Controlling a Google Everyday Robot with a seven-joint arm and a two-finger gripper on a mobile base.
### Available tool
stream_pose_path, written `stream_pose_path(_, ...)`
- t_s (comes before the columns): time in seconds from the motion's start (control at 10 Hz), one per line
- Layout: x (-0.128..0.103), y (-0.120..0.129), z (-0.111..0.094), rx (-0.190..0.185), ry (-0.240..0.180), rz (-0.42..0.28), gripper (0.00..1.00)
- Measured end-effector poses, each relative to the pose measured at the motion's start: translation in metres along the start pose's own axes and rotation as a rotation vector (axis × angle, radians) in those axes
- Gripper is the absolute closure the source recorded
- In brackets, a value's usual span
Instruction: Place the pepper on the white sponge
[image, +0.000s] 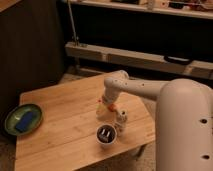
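The pepper (111, 107), a small orange-red piece, lies at the tip of my gripper (103, 109) near the middle right of the wooden table (60, 105). The gripper is down at the table surface right beside the pepper and partly hides it. I cannot tell whether it holds the pepper. A dark blue sponge lies flat inside a round green dish (10, 116) at the table's left edge, far from the gripper.
A small white bottle (120, 119) stands just right of the pepper. A dark round cup (106, 135) stands in front of it near the table's front edge. My white arm (185, 120) fills the right foreground. Dark shelving stands behind the table.
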Motion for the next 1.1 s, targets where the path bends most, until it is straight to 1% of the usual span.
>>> stream_pose_path(0.1, 0.0, 0.001, 0.001, 0.003, 0.004, 0.009, 0.38)
stream_pose_path(0.2, 0.001, 0.0, 0.002, 0.006, 0.007, 0.012, 0.51)
stream_pose_path(0.3, 0.003, -0.002, 0.003, 0.008, 0.01, 0.009, 0.61)
stream_pose_path(0.5, 0.008, -0.008, -0.003, 0.014, 0.023, 0.004, 0.79)
stream_pose_path(0.6, 0.013, -0.012, -0.007, 0.022, 0.037, 0.001, 0.8)
stream_pose_path(0.7, 0.02, -0.017, -0.015, 0.034, 0.062, -0.004, 0.8)
stream_pose_path(0.8, 0.031, -0.025, -0.032, 0.049, 0.106, -0.011, 0.8)
stream_pose_path(0.9, 0.04, -0.031, -0.047, 0.06, 0.139, -0.02, 0.8)
stream_pose_path(1.1, 0.071, -0.054, -0.089, 0.09, 0.218, -0.06, 0.8)
